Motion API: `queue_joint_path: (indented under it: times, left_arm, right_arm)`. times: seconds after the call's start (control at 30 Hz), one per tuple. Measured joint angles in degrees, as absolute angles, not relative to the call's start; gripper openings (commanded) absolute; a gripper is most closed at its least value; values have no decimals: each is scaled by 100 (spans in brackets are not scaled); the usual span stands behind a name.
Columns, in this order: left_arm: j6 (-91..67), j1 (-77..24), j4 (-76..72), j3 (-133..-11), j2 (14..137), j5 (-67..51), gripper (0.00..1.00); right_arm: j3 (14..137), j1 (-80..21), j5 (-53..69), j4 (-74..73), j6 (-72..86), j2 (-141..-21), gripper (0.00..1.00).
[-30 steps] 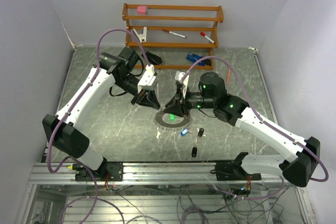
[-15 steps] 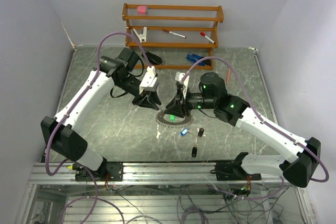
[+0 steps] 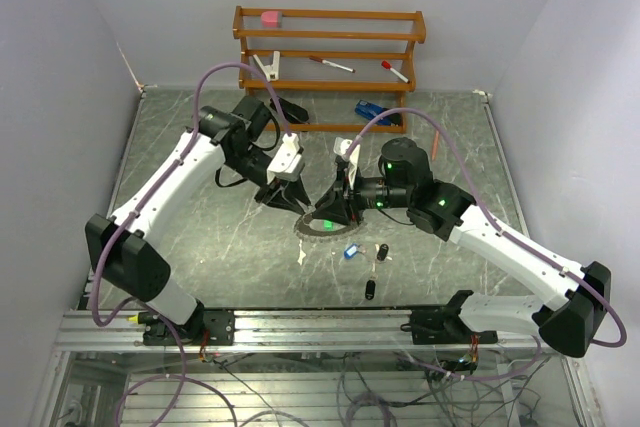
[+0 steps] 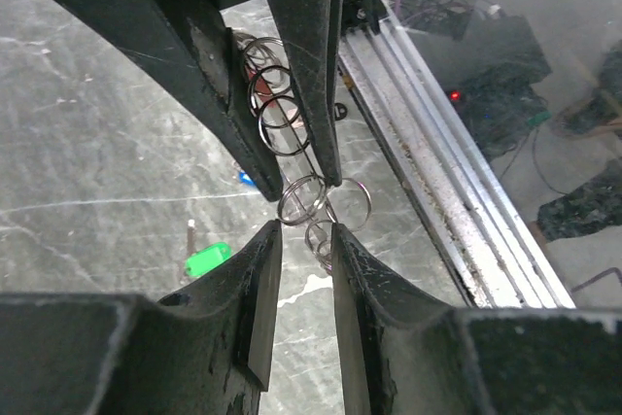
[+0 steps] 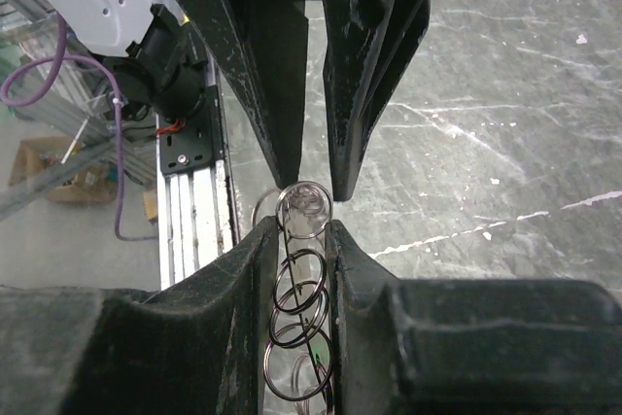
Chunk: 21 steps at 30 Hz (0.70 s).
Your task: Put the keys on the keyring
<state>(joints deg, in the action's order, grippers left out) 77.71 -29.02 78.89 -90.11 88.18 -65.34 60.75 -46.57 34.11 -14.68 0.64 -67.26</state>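
The keyring (image 3: 316, 231) sits at the middle of the top view, and the right gripper (image 5: 303, 232) pinches its looped rim between narrowly set fingers. The left gripper (image 4: 305, 232) faces it tip to tip, fingers a little apart, with the rim at the gap. The green key (image 3: 325, 221) is at the ring, and the blue key (image 3: 350, 252) and black keys (image 3: 382, 251) lie on the table (image 3: 200, 237) to the lower right.

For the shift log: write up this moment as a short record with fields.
left end effector: open, tips flanking a small loop of the keyring
right end effector: shut on the keyring
green key: on the table by the keyring; threading unclear
blue key: loose on the table
black key and second black key: loose on the table
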Motion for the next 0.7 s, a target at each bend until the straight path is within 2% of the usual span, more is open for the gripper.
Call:
queue_joint_path:
  times: [0.1, 0.23, 0.33, 0.47, 0.7]
  left_arm:
    - [7940, -2965, 8117, -9048, 8954, -6606, 28]
    - [8114, -3089, 8324, -9050, 8980, -6600, 20]
    - [8165, -3133, 8372, -9050, 8980, -6600, 22]
    - [8211, -3135, 8407, -9078, 8980, -6604, 30]
    - [8049, -3151, 8315, -9157, 8982, -6493, 25]
  right_arm:
    - [6075, -4657, 3409, -1452, 67, -6724, 0]
    - [6075, -4657, 3409, -1446, 86, -6724, 0]
    - [6075, -4661, 3420, -1450, 104, -6724, 0]
    - [6075, -4661, 3428, -1446, 110, -6724, 0]
    - [6075, -4659, 3426, -1450, 123, -6720, 0]
